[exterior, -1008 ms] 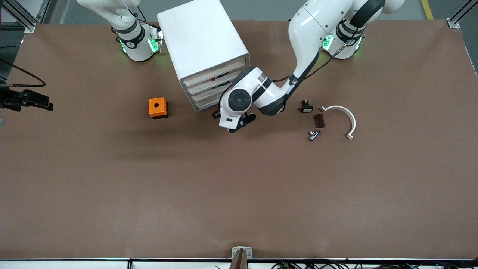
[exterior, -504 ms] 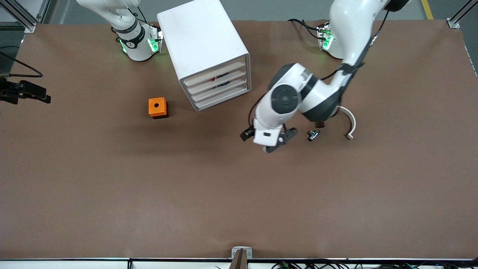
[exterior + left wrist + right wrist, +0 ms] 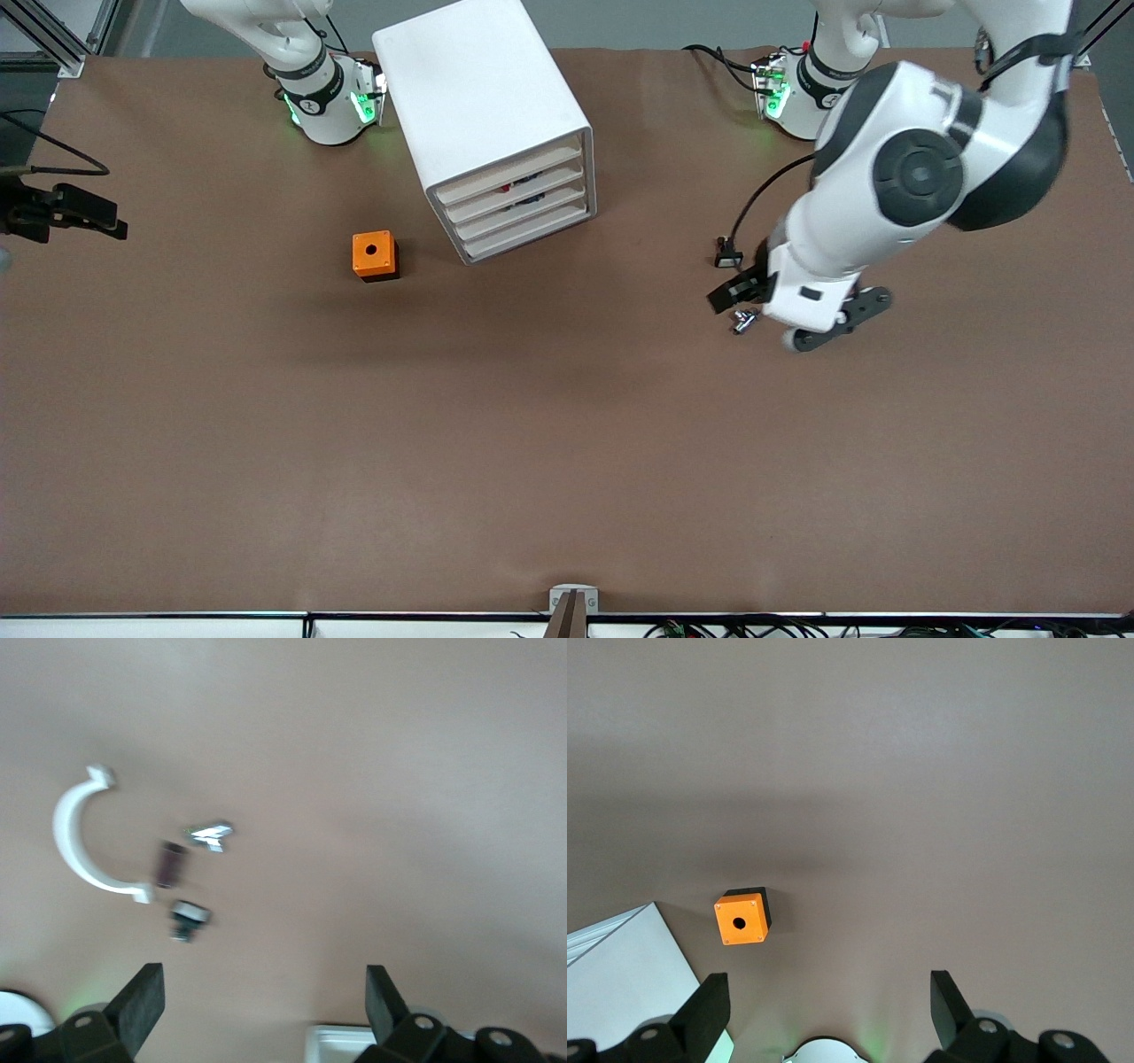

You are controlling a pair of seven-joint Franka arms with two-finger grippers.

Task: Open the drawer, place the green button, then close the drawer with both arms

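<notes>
Evidently all four trays of the white cabinet (image 3: 483,97) in the upper middle of the front view sit flush, the lower drawer (image 3: 524,232) included. The left end effector (image 3: 266,1010) hangs spread and empty over the switch (image 3: 188,914), metal fitting (image 3: 211,835) and white clamp (image 3: 75,846). The right end effector (image 3: 828,1010) waits agape above the orange box (image 3: 741,917). I can't see the green button; it may already be stowed.
</notes>
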